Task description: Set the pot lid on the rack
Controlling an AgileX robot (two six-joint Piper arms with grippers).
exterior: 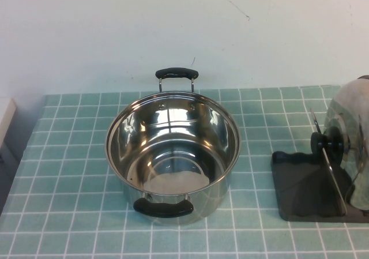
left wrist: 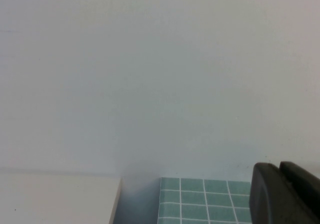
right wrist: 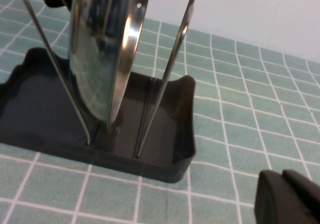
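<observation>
From the high view I see the lid (exterior: 347, 141) standing on edge in the rack (exterior: 300, 184), which sits at the right edge of the tiled table (exterior: 69, 213). The lid's black knob (exterior: 327, 143) faces toward the pot (exterior: 173, 155), and a wire divider (exterior: 328, 169) leans across in front of it. The lid runs partly out of the picture on the right.

The pot stands open near the middle of the table, well apart from the rack, one black handle toward the wall (exterior: 173, 17) and the other toward the near edge.

Neither arm shows in the high view. In the right wrist view the lid (right wrist: 102, 49) stands upright between two wires (right wrist: 167, 74), its rim resting down in the rack (right wrist: 30, 114) floor. The right gripper (right wrist: 287, 196) shows only as a dark tip at the corner of that picture, just beside the rack and not touching lid or rack; it holds nothing, but I cannot tell how far its fingers are parted.

In the left wrist view the left gripper (left wrist: 285, 194) is likewise only a dark tip, seen against the wall above the table's (left wrist: 200, 204) far left corner, away from everything. I cannot tell whether it is clenched or released.
</observation>
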